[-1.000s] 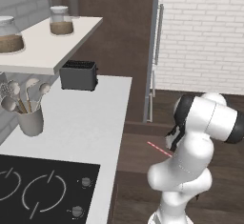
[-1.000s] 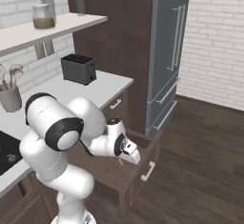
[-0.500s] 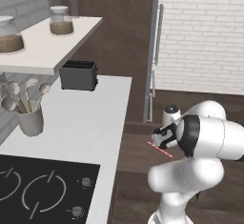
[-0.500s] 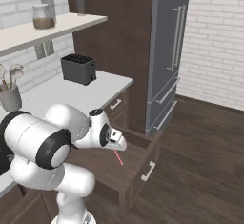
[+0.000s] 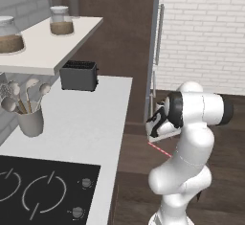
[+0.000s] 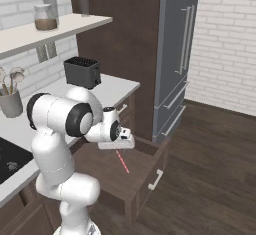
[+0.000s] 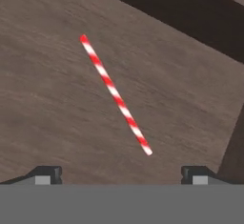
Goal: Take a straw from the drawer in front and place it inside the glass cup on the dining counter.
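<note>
Hovering over the open drawer [image 6: 137,176] with the pincer [image 7: 121,174] spread wide and empty, tips at 7 and 5 o'clock along the bottom of the hand view. We have the red-and-white striped straw [image 7: 116,95] lying flat on the drawer floor, running from 11 o'clock down to 5 o'clock in that view, clear of the drawer walls. From the right base view the pincer [image 6: 118,140] sits above the straw [image 6: 122,161], not touching it; in the left base view the straw [image 5: 160,149] shows just below the hand at 6 o'clock.

Our read: approach phase, grasp not yet made.

Risks we see:
- Straw lies diagonal to the jaw line. If we descend without rolling the wrist to close across it, the tips may straddle it lengthwise and close on nothing, or push it sideways.
- It's thin, round and flat on wood. Stopping too high means the tips close over it; going too deep jams the tips into the drawer floor.
- A brush from one tip first would likely roll it toward the dark wall at 1 o'clock, where access is tight.
- Gripping near one end would leave it dangling, making cup insertion harder later.

Toaster [image 6: 82,72] on the counter [image 5: 91,123] is well apart, no clash.
</note>
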Robot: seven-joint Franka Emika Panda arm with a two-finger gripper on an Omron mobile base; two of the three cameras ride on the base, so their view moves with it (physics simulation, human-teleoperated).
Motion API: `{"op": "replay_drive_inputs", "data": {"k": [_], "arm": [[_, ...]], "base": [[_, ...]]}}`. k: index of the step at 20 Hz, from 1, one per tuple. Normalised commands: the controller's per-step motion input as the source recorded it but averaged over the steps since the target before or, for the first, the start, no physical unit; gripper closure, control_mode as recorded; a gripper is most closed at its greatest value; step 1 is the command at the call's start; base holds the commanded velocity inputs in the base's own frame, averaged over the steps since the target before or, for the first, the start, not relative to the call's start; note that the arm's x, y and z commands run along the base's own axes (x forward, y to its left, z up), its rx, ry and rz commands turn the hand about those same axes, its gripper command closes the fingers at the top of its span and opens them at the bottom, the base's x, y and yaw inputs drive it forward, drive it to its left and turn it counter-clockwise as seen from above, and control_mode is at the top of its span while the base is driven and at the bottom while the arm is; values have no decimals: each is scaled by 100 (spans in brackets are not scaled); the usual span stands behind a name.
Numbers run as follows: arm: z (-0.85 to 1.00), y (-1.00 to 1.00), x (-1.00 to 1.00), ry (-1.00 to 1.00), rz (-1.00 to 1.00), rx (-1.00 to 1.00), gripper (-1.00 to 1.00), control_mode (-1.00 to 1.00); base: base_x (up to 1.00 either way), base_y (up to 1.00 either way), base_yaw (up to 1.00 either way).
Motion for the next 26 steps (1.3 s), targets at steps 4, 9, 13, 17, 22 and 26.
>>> {"op": "replay_drive_inputs", "data": {"k": [4, 9, 13, 17, 22, 26], "arm": [[-53, 7, 42, 23, 12, 1, -100, -100], [-49, 0, 34, 15, 10, 6, -100, -100], [-47, 0, 1, 4, 11, 9, -100, -100], [-45, 0, 0, 0, 11, 8, -100, -100], [-28, 0, 7, 0, 11, 5, -100, -100], [-27, -1, 19, 0, 10, 3, -100, -100]], "base": [[0, 0, 0], [0, 0, 0], [0, 0, 0], [0, 0, 0], [0, 0, 0], [0, 0, 0]]}}
